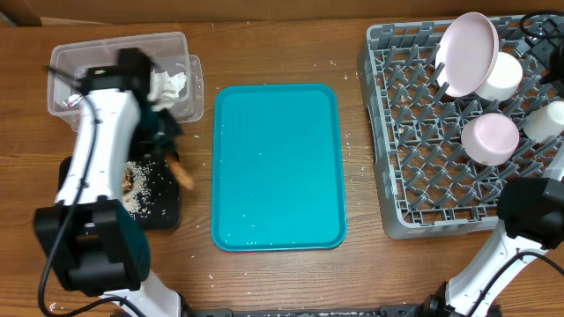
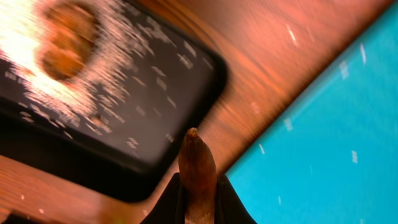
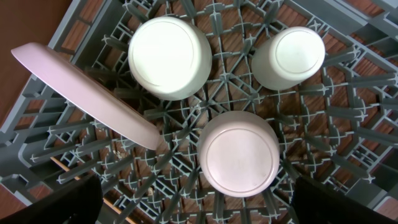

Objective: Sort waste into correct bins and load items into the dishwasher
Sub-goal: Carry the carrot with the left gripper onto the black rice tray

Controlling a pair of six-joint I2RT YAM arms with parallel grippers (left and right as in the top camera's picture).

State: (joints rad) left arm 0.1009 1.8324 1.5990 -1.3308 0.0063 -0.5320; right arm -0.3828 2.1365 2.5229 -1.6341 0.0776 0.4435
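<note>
Though blur smeared the black tray (image 2: 143, 155), my left tool (image 2: 198, 186) pinched an orange-brown piece (image 2: 196, 155); my right tool (image 3: 199, 202), fingers cropped, stood spread.

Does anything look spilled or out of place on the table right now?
Yes. Stray rice grains lie on the table beside the teal tray, with a few on it too, outside the black tray that holds the rest.

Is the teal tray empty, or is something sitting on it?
Nearly empty: the teal tray shows bare surface, with only a few tiny white specks on it.
</note>
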